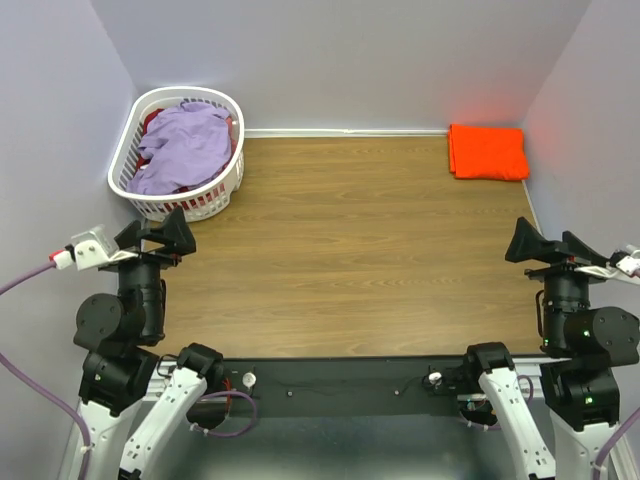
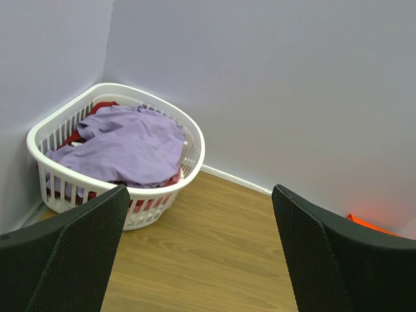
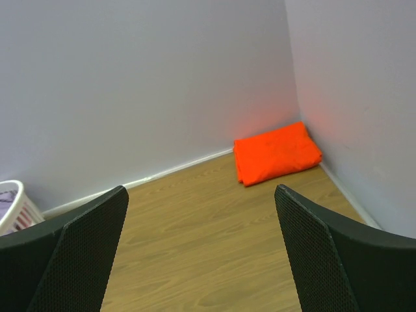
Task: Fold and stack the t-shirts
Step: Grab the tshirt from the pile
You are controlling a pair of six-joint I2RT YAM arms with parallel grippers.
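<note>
Lavender shirt (image 1: 185,148) over a red shirt (image 1: 152,122) in the basket (image 1: 200,203) at ten o'clock, folded orange shirt (image 1: 487,152) at two o'clock, left jaws and right jaws spread

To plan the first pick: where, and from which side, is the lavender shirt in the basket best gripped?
Probably a raised wrinkle near the middle of the lavender shirt, from straight above. It lies crumpled on top of dark red cloth, and the walls of the basket ring it, so a sideways approach looks blocked. The open left tool is nearer.
</note>
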